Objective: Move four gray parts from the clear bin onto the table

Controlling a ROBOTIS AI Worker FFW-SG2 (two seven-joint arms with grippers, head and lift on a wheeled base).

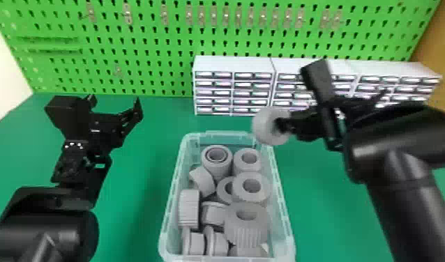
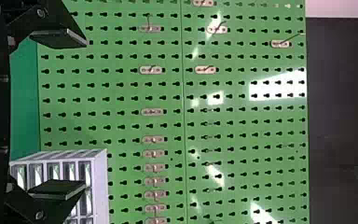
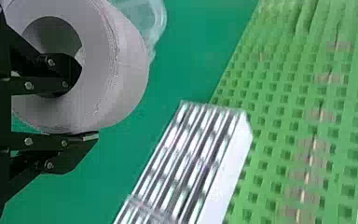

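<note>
Nearest the head camera, the right arm (image 1: pixel 403 195) and left arm (image 1: pixel 40 230) come in past the bottom edge, their rear parts cut off. Between them, the clear bin (image 1: pixel 283 209) stands on the green desk (image 1: pixel 134 216), its near end running to that same edge. Gray parts crowd inside it, overlapping; one ring (image 1: pixel 222 191) is half hidden by its neighbor (image 1: pixel 262 191), and a piece (image 1: pixel 241 251) at the near end is mostly covered by a ribbed part (image 1: pixel 246 230).

The right gripper (image 1: pixel 284 126) grips a gray ring (image 1: pixel 263 127) by its wall, one finger in the hole, the other against the outside. That ring is held up, perhaps just above the bin's far right corner; its height is hard to judge. The left gripper (image 1: pixel 115 101) hangs empty over the desk with its fingers wide apart. Behind the right gripper, white drawer units (image 1: pixel 232 62) are partly blocked from view, backed by a green pegboard (image 1: pixel 155 52).
</note>
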